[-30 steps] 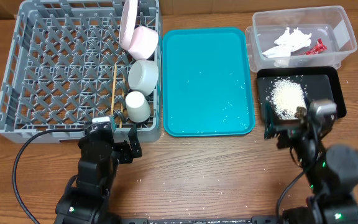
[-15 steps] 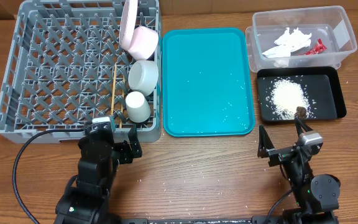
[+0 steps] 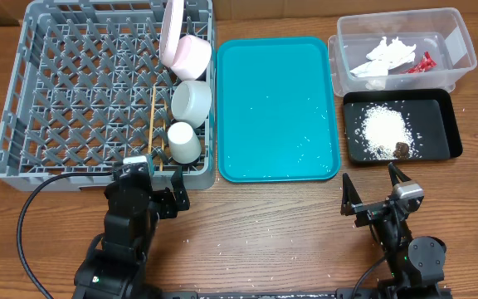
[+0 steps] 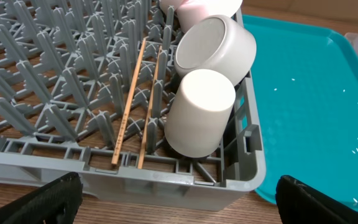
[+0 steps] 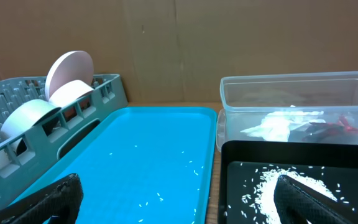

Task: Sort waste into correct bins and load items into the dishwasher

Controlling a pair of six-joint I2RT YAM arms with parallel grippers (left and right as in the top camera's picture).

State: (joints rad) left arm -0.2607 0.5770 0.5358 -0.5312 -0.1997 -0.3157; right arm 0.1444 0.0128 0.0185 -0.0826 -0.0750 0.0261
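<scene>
The grey dish rack holds the pinkish plate, a pink bowl, a white bowl, the white cup and the chopsticks. The clear tub holds the white napkin and red wrapper. The black tray holds rice and a brown lump. My left gripper is open and empty in front of the rack. My right gripper is open and empty, in front of the black tray.
The teal serving tray lies between rack and bins, with a few rice grains on it. Stray grains dot the wooden table. A black cable loops at the front left.
My right arm has pulled back from over the black tray toward the table's front edge and lowered. The brown lump now lies uncovered in the tray. The left arm has not moved.
</scene>
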